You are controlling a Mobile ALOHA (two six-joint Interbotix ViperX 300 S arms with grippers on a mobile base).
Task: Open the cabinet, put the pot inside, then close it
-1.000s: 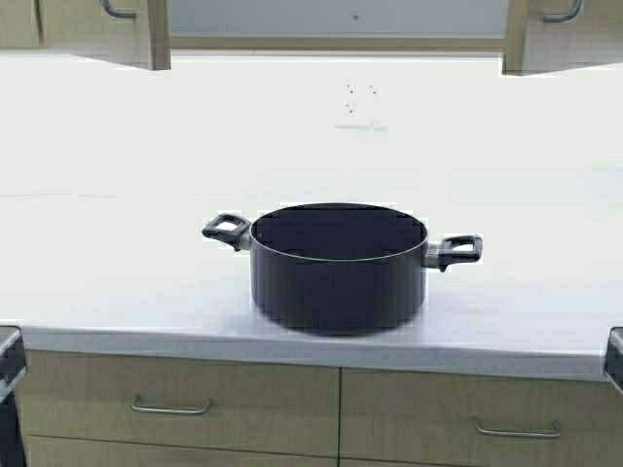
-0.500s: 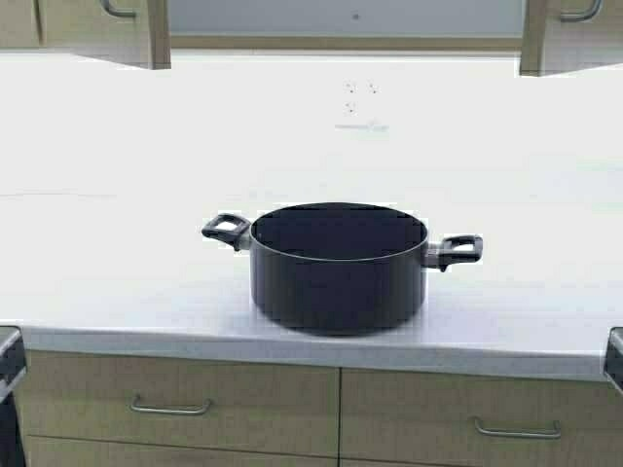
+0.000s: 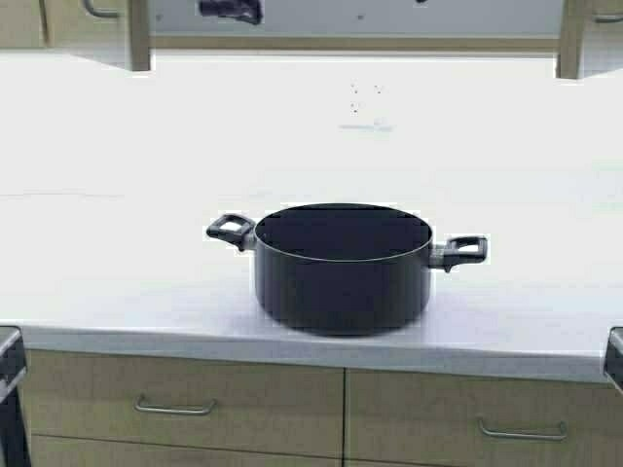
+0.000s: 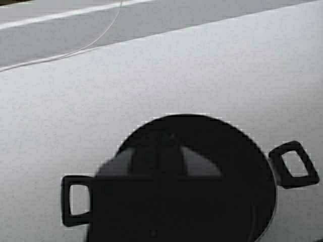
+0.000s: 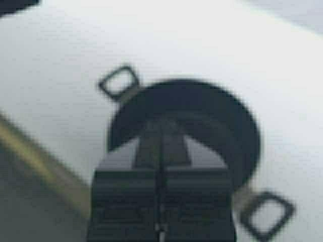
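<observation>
The black pot point(image 3: 343, 268) stands on the white counter near its front edge, its two loop handles pointing left and right. Above it the cabinet point(image 3: 438, 17) hangs with both tan doors swung outward, the left door point(image 3: 136, 39) and the right door point(image 3: 574, 44) framing the pale interior. My left gripper point(image 3: 231, 10) is high up by the cabinet opening, shut and holding nothing. From the left wrist view the left gripper point(image 4: 169, 138) looks at a slant down on the pot point(image 4: 227, 151). My right gripper point(image 5: 162, 126) is also shut and empty, high above the pot point(image 5: 222, 111).
The white counter point(image 3: 146, 175) stretches wide on both sides of the pot. Below its front edge run tan drawers with metal handles point(image 3: 175, 404). Dark parts of my frame show at the lower corners point(image 3: 10, 360).
Both cabinet doors have swung wider apart. The left gripper has come into the top of the high view. The pot has stayed put.
</observation>
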